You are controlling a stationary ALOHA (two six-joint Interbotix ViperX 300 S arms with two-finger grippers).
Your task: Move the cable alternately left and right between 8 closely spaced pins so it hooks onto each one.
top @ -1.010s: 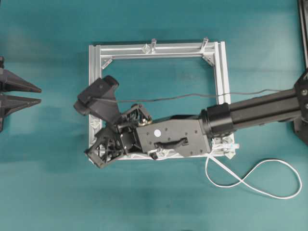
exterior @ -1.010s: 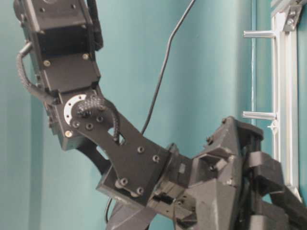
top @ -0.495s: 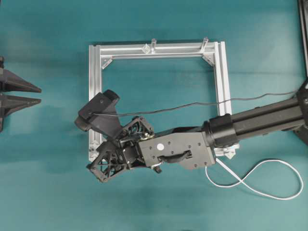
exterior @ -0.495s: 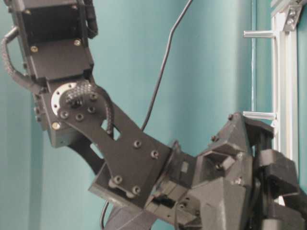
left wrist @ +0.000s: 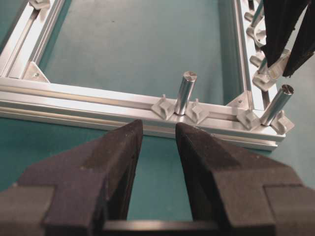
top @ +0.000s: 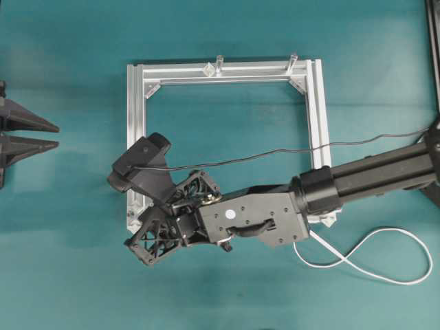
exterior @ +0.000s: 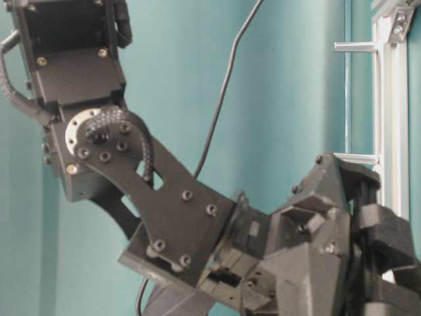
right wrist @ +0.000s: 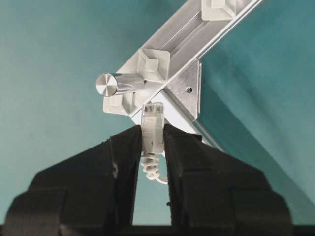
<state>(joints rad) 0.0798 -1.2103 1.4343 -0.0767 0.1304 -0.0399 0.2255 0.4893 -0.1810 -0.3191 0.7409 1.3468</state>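
While I watch through the right wrist view, the right gripper (right wrist: 152,142) pinches the small clear plastic plug (right wrist: 152,125) at the end of the long thin white cable (top: 357,254); the plug stands upright between the two black fingers (right wrist: 182,157), its tip projecting just beyond them toward the corner of the square silvery aluminium rail frame (top: 314,110). A coil of the white cord shows in the gap just behind the plug. Directly past the plug tip stands a round metal post (right wrist: 120,83) with pale diamond-shaped studs, the pins (right wrist: 153,64), beside it on the rail; I cannot tell whether the plug touches the frame.

From overhead, the right gripper (top: 152,240) lies over the lower left corner of the frame, its black arm (top: 371,175) reaching across the lower rail from the right. The rest of the cable emerges from beneath the arm near the lower right corner and lies in a loose figure-of-eight loop on the teal table surface (top: 69,275), outside the frame. A thin dark grey wire (top: 275,150) crosses the frame's interior.

At the left edge of the overhead view, the left gripper (top: 27,136) sits well apart from the frame. In its own wrist view the left gripper (left wrist: 157,142) has its fingers spread with nothing between them, facing a rail with another round post (left wrist: 184,92)
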